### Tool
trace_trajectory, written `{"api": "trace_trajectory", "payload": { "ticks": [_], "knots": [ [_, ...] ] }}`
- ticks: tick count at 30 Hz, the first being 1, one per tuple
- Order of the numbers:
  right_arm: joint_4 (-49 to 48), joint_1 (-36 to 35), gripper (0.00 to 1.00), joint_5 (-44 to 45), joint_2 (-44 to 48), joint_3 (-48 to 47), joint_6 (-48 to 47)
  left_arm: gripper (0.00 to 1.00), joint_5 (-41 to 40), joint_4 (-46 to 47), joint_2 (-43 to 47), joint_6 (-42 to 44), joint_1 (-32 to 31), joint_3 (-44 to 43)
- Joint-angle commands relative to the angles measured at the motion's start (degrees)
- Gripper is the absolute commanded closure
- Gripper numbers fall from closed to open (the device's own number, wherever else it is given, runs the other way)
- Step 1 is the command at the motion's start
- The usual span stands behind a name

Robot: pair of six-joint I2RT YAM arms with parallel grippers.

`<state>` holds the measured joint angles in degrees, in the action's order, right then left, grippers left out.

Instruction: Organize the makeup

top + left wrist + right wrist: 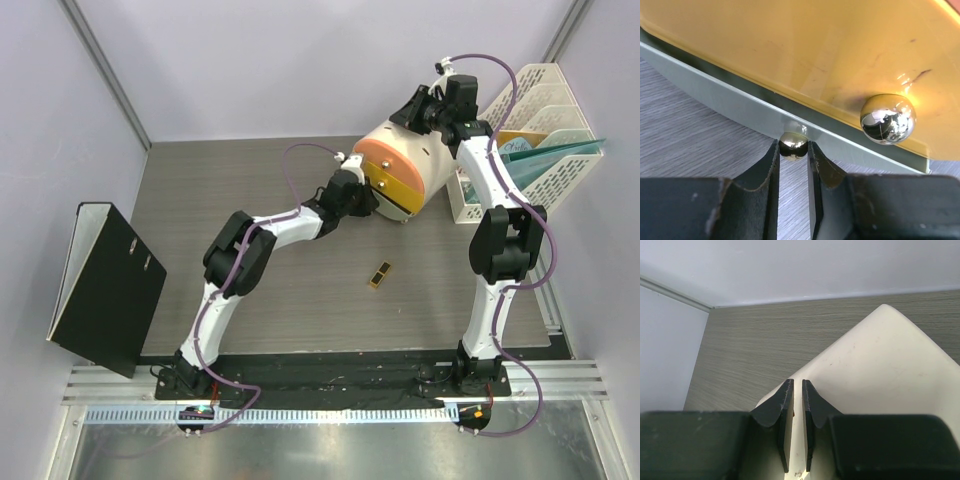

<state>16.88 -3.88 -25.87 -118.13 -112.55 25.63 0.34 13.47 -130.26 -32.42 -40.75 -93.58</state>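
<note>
The left hand point(793, 146) pinches a small chrome knob point(793, 144) on the grey-green edge just beneath the yellow drawer point(815, 45) of the cream box point(405, 165). The right hand point(796, 383) sits against the box's far top, its fingers drawn almost together with only a slim gap, and I cannot tell whether they pinch the box. The black-gold lipstick point(380, 274) lies on the table point(300, 300) in front of the box, between the two arms and well apart from both hands.
</note>
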Motion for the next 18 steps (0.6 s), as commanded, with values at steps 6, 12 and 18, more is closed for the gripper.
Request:
{"api": "trace_trajectory", "payload": {
  "ticks": [6, 12, 18],
  "knots": [
    [17.7, 0.8, 0.81, 4.1, -5.7, 4.6, -3.0, 1.00, 2.2, 4.9, 4.8, 0.9, 0.8, 4.4],
    [17.7, 0.8, 0.81, 4.2, -5.7, 4.8, -3.0, 1.00, 2.0, 7.3, 10.6, 2.0, 0.8, 12.7],
    [17.7, 0.8, 0.81, 4.0, -5.9, 5.0, -3.0, 1.00, 1.7, 7.7, 15.6, 2.7, 0.1, 17.6]
  ]
}}
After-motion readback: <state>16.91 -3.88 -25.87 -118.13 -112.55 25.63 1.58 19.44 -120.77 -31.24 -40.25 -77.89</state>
